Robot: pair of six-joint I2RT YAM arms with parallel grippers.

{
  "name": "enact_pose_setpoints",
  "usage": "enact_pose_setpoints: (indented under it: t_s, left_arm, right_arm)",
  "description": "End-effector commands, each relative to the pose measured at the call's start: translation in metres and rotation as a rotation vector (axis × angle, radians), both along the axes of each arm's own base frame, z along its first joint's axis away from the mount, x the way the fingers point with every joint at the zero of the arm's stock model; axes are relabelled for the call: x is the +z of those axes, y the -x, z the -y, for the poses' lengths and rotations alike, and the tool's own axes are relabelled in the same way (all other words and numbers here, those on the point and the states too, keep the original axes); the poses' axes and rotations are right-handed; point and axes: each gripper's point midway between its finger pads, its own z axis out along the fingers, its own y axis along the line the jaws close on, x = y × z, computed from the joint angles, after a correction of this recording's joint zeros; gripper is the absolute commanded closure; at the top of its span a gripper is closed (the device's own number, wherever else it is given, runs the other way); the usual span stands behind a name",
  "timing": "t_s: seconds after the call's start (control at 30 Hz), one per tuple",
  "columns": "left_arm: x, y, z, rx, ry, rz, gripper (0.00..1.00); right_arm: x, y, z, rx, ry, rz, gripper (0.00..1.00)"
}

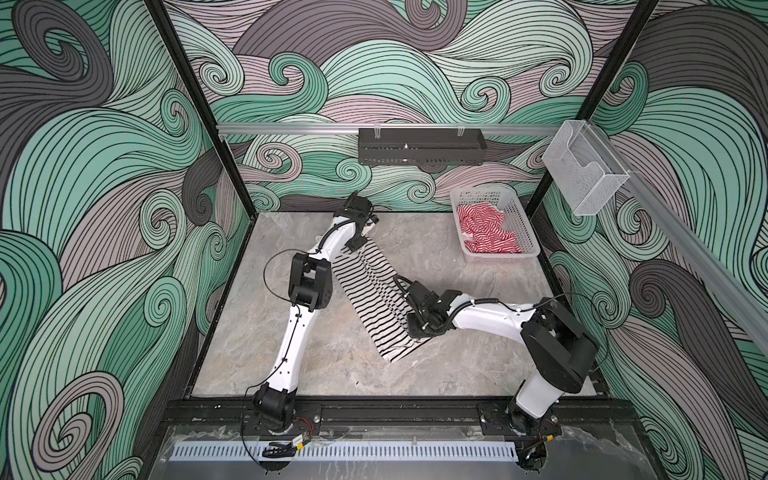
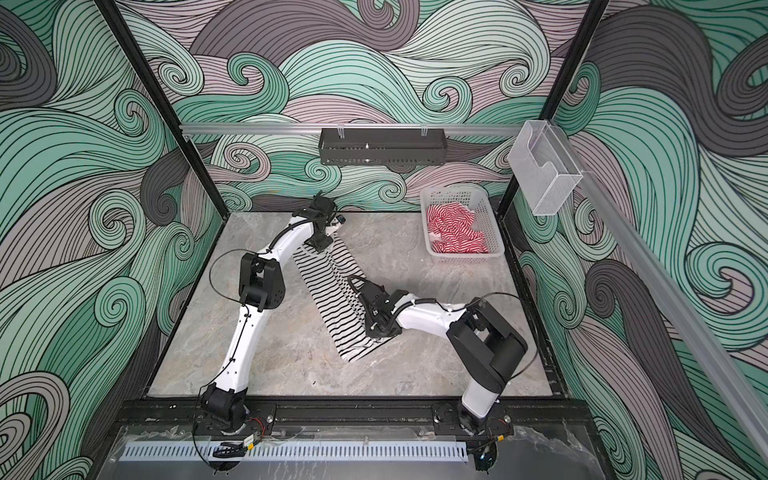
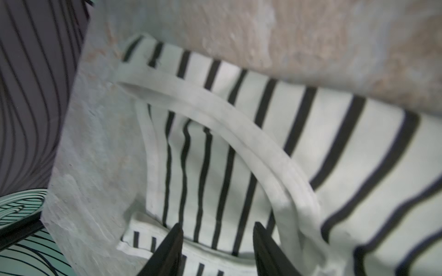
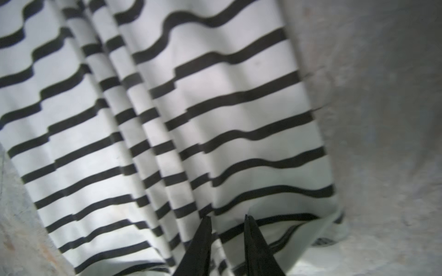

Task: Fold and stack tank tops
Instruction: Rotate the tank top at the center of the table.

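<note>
The black-and-white tank top (image 1: 374,299) (image 2: 332,291) lies stretched out on the marble table, folded lengthwise, running from back left to front right. My left gripper (image 1: 356,244) (image 3: 217,224) is at its far strap end, jaws open over the white-trimmed straps (image 3: 215,112). At the near hem end my right gripper (image 1: 419,336) (image 4: 227,217) is part open over the black-and-white tank top, with a pinch of hem bunched between its fingers. The red-and-white tank top (image 1: 484,230) (image 2: 453,230) lies crumpled in the white basket (image 1: 523,226) at the back right.
A black perforated tray (image 1: 419,145) hangs on the back rail. A clear plastic holder (image 1: 582,166) is mounted on the right rail. Patterned walls enclose the table on three sides, and both arm bases sit at the front edge.
</note>
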Motion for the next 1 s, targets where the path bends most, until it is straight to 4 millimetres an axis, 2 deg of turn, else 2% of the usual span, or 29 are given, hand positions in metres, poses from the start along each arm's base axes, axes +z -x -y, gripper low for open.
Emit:
enact_pose_setpoints:
  t_s: [0.0, 0.1, 0.23, 0.3, 0.4, 0.5, 0.6, 0.8, 0.87, 0.97]
  left_arm:
    - [0.018, -0.007, -0.014, 0.035, -0.049, 0.046, 0.48]
    - [0.043, 0.009, -0.018, 0.082, -0.007, 0.036, 0.48]
    - [0.059, 0.062, -0.012, 0.071, 0.087, -0.046, 0.48]
    - [0.057, 0.090, -0.011, 0.057, 0.115, -0.077, 0.48]
    - [0.041, 0.134, -0.010, 0.033, 0.126, -0.149, 0.48]
    - [0.021, 0.165, -0.014, 0.033, 0.083, -0.219, 0.48]
    - [0.006, 0.178, -0.019, 0.044, 0.058, -0.247, 0.48]
    - [-0.023, 0.185, -0.021, 0.065, 0.034, -0.308, 0.49]
    - [-0.034, 0.183, -0.023, 0.064, 0.005, -0.316, 0.49]
    - [-0.047, 0.172, -0.031, 0.045, -0.067, -0.308, 0.49]
  right_arm:
    - [-0.001, 0.017, -0.018, 0.002, 0.023, -0.025, 0.73]
    - [0.013, 0.024, -0.024, 0.035, 0.016, -0.003, 0.73]
    - [0.042, 0.011, -0.007, 0.012, -0.017, 0.090, 0.70]
    - [0.048, 0.003, 0.006, -0.012, -0.028, 0.105, 0.68]
    - [0.047, -0.010, 0.023, -0.039, -0.026, 0.100, 0.68]
    - [0.038, -0.015, 0.023, -0.035, -0.072, 0.073, 0.68]
    - [0.026, -0.017, 0.011, -0.032, -0.152, 0.049, 0.70]
    - [0.001, -0.013, 0.007, -0.035, -0.143, -0.017, 0.74]
    - [-0.002, -0.012, 0.006, -0.043, -0.158, -0.015, 0.75]
    - [-0.009, 0.001, 0.011, -0.028, -0.137, -0.024, 0.76]
